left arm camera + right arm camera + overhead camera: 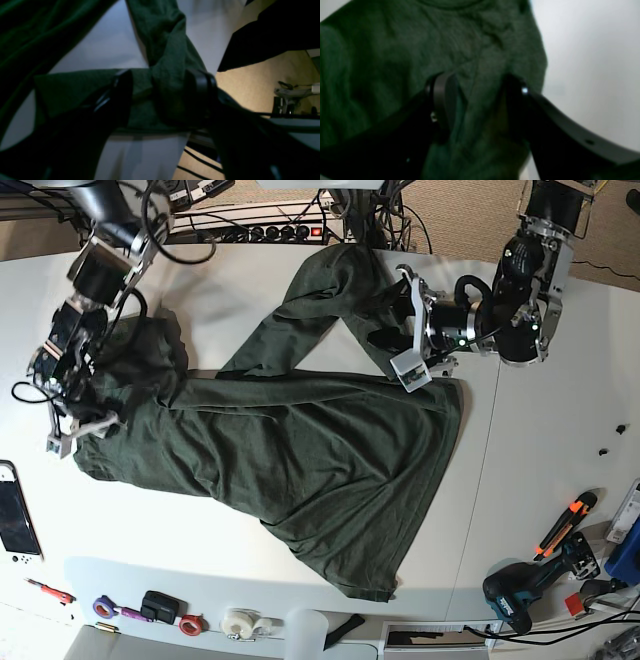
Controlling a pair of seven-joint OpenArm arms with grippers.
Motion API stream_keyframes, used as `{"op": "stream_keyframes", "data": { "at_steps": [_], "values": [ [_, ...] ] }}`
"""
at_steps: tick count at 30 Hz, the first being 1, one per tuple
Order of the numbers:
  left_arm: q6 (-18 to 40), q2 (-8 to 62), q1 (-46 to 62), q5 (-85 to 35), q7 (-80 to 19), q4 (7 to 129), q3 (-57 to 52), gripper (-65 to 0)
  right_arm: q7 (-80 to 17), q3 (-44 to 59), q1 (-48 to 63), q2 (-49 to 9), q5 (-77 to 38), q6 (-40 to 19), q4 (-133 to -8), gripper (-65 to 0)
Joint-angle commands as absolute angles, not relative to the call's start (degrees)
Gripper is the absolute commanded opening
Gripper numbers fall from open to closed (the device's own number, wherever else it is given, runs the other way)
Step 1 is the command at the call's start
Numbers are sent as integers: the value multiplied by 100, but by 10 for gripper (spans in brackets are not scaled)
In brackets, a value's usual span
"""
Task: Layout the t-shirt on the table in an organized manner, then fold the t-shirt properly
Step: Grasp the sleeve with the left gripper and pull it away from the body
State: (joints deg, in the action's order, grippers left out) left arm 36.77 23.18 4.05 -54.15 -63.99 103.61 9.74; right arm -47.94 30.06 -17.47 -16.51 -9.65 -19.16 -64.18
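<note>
Although it lies spread over the middle of the white worktop (540,470), the t-shirt (320,450) is far from flat: dark heathered green, plain, creased all over, with one sleeve twisted into a long band that runs up toward the far edge. Its long axis runs slantwise in the base view, from the bunched part at that view's left down to the hem corner pointing at the near edge, right of centre. The right pincer (480,105) has its jaws part open above the bunched fabric, with nothing between them. The left pincer (160,97) likewise hovers above the cloth, by the shirt's upper right edge, jaws part open with nothing in the gap.
</note>
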Motion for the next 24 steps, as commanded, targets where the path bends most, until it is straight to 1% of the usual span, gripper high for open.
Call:
{"op": "stream_keyframes", "data": {
  "at_steps": [1,4,6,10,14,17,21,24],
  "values": [
    [3715,2351,423,-5411,-6324,10455,952,-320,-4803,2987,-1962,-1846,-963,-1887,-6241,-346],
    [3717,2351,604,-5266,-6305,10455,952,-319,-4746,2943,-2196,-2003,-963,-1890,-5660,-346],
    [3719,2349,707,-5269,-6302,10455,952,-319,-4711,2939,-2270,-2023,-963,-1907,-5489,-346],
    [3763,2349,864,-5190,-6257,10455,954,-319,-4709,2930,-2270,-1984,-965,-1907,-5474,-345],
    [3754,2349,996,-4619,-5808,10453,963,-319,-4711,2930,-2270,-1984,-969,-1907,-5474,-346],
    [3756,2314,1037,-4622,-5583,10453,963,-319,-4716,2930,-2270,-1984,-1028,-1909,-5474,-346],
    [3756,1970,1035,-4622,-5566,10453,963,-315,-4737,2930,-2268,-1981,-1070,-1914,-5474,-346],
    [3756,1629,1039,-4477,-5564,10453,963,-268,-4740,2930,-2268,-1984,-1070,-1955,-5474,-346]
  ]
}}
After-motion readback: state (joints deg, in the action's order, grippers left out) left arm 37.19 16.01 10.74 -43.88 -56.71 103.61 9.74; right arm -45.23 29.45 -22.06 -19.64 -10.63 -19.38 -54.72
